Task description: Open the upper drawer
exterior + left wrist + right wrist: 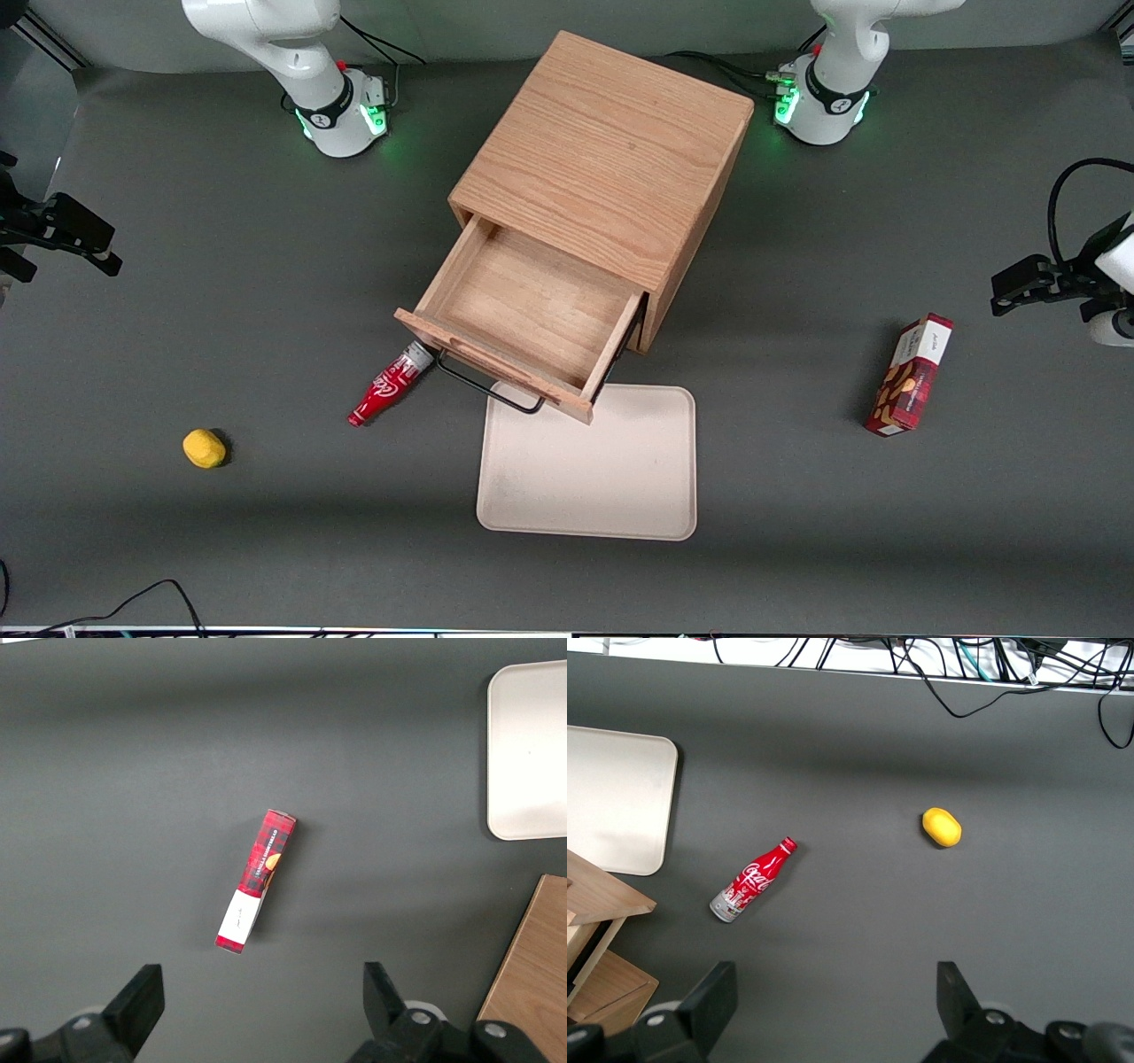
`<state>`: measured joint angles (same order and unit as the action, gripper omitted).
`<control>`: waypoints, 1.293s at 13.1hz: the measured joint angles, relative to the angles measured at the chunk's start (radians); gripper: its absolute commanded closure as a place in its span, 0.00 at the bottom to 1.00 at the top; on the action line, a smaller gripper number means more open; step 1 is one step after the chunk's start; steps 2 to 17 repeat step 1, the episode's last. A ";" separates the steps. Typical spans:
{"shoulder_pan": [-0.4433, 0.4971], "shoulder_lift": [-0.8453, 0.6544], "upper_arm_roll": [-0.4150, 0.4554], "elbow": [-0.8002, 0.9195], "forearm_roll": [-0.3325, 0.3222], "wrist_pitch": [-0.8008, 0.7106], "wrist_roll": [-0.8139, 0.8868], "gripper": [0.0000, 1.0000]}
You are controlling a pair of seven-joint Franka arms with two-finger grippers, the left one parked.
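The wooden cabinet (611, 168) stands mid-table. Its upper drawer (532, 310) is pulled well out toward the front camera and is empty inside. Its thin black wire handle (485, 390) hangs on the drawer front, over the edge of the tray. A corner of the drawer shows in the right wrist view (607, 899). The bottom drawer is hidden under the upper one. My gripper (833, 1001) is open and empty, held high over bare table at the working arm's end, well away from the drawer. It also shows in the front view (64, 248).
A red cola bottle (388, 385) lies beside the drawer front. A yellow lemon (204, 447) lies toward the working arm's end. A cream tray (611, 496) lies in front of the cabinet. A red snack box (911, 374) lies toward the parked arm's end.
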<state>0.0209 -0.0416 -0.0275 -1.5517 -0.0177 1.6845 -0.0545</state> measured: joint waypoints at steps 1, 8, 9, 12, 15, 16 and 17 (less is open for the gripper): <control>0.001 0.000 0.001 0.000 0.000 0.000 0.000 0.00; 0.001 0.000 0.001 0.000 0.000 0.000 0.000 0.00; 0.001 0.000 0.001 0.000 0.000 0.000 0.000 0.00; 0.001 0.000 0.001 0.000 0.000 0.000 0.000 0.00; 0.001 0.000 0.001 0.000 0.000 0.000 0.000 0.00; 0.001 0.000 0.001 0.000 0.000 0.000 0.000 0.00; 0.001 0.000 0.001 0.000 0.000 0.000 0.000 0.00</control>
